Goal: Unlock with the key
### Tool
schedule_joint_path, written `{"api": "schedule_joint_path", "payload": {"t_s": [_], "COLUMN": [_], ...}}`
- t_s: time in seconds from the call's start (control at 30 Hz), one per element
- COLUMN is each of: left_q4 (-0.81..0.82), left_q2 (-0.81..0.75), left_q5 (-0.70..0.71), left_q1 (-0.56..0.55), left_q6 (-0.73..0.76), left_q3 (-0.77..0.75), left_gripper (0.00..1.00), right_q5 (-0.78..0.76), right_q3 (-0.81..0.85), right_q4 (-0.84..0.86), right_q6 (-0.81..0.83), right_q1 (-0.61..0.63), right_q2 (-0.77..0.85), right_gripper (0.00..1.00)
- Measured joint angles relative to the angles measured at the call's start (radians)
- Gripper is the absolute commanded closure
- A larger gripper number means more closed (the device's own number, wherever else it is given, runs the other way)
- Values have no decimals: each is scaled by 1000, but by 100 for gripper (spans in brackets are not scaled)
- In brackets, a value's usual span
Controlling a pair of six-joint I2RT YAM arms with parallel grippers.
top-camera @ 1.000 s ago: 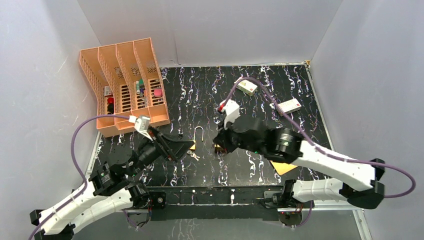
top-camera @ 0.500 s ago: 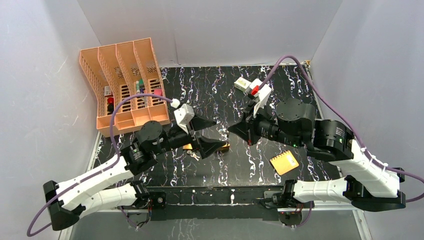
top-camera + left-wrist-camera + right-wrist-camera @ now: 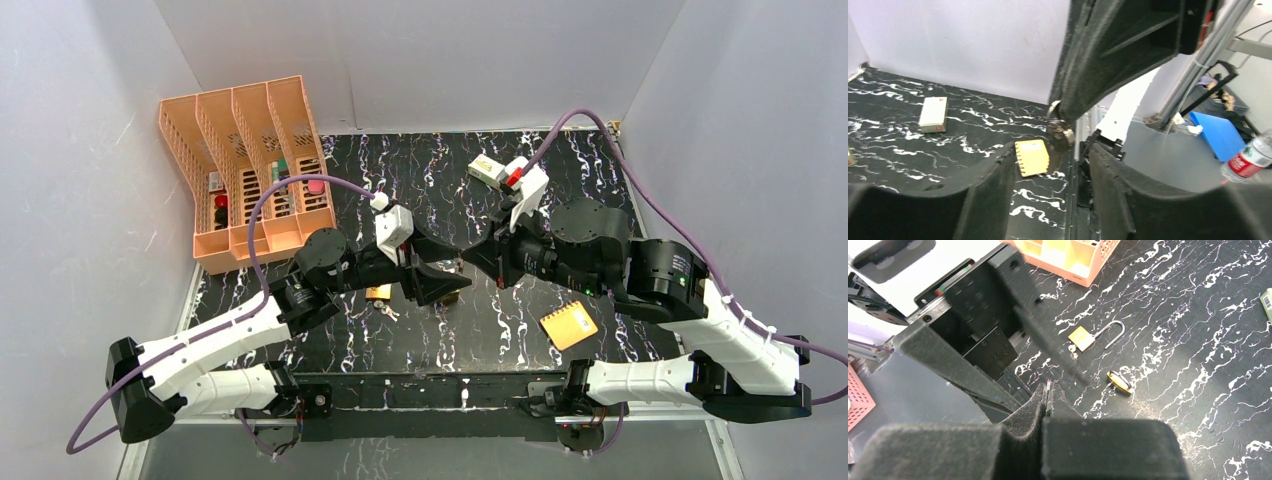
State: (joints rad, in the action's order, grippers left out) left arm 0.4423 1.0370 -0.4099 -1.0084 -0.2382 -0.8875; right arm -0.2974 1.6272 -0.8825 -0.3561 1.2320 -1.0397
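Observation:
My right gripper (image 3: 1049, 390) is shut on the key (image 3: 1048, 385), a thin silver edge showing between its pads. In the left wrist view the key (image 3: 1058, 131) hangs as a small bunch from those fingers. My left gripper (image 3: 1050, 150) faces it with jaws apart and the key between them. In the top view the left gripper (image 3: 440, 278) and right gripper (image 3: 466, 258) nearly meet above the table's middle. A brass padlock (image 3: 1081, 338) with its shackle swung open lies flat, small spare keys (image 3: 1072, 349) beside it. A second brass padlock (image 3: 1120, 381) lies on its edge nearby.
An orange file rack (image 3: 245, 170) stands at the back left. A yellow spiral notebook (image 3: 568, 325) lies right of centre near the front. One white box (image 3: 490, 170) sits at the back and another white box (image 3: 933, 114) toward the right wall.
The left arm swung right and up toward the centre, and its jaws narrowed. The right arm rose higher with the key, then held still.

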Motion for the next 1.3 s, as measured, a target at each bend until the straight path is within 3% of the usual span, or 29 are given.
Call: {"api": "schedule_joint_path", "payload": {"t_s": [0.1, 0.43, 1.3], "left_q4": [-3, -5, -132], "left_q2": [0, -6, -118], "left_q5": [-32, -53, 35], "left_q1": [0, 0, 0], "left_q6": [8, 21, 101], "left_q3": [-9, -11, -11], "left_gripper": [74, 100, 100], "right_q5": [-17, -37, -34], "right_q3": [0, 0, 0], "right_q4": [0, 0, -8], "right_q6": [-7, -9, -11], "right_q1": [0, 0, 1], "right_q2": [2, 6, 3], "right_gripper": [100, 100, 100]}}
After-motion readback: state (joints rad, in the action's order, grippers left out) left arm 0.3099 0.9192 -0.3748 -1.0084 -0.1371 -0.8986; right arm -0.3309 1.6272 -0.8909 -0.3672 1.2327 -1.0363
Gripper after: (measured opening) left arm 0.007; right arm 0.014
